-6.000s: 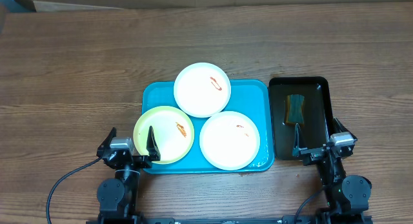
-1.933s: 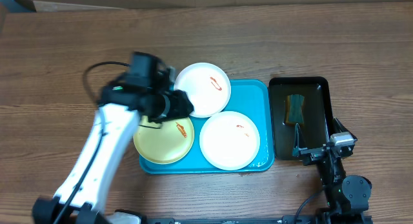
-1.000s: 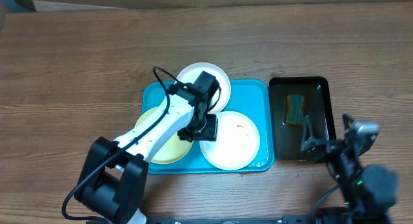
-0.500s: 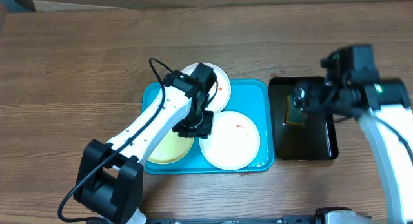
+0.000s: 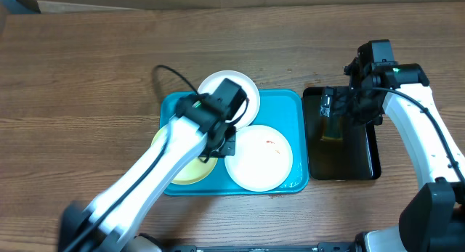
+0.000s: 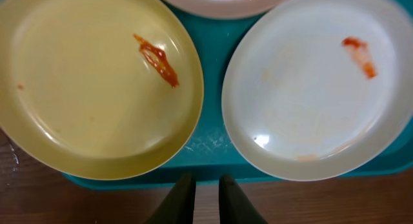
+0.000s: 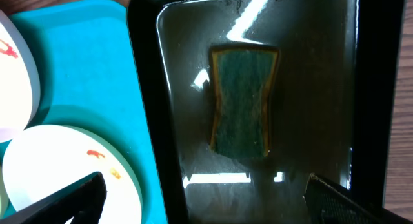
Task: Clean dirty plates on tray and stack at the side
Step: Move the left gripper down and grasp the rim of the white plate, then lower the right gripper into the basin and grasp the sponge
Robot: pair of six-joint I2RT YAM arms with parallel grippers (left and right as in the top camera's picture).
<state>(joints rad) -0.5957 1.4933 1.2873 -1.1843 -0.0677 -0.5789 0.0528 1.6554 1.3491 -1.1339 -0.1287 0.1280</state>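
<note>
Three smeared plates are sitting on the turquoise tray (image 5: 280,107): a yellow-green plate (image 6: 97,88), a white plate (image 6: 310,101) just beside it, and another white plate (image 5: 229,81) behind. The left gripper (image 6: 206,183) is hanging above the first two, fingers nearly together, holding nothing. The right gripper (image 7: 203,180) is hovering wide open and empty over the sponge (image 7: 244,100) in the black tray (image 7: 139,88). Fetching the sponge seems to be the step in hand; next, that gripper needs lowering squarely and closing on it.

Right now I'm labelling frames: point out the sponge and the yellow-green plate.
sponge (image 7: 244,101), right wrist view, centre of its top.
yellow-green plate (image 6: 84,88), left wrist view, bare middle.
</note>
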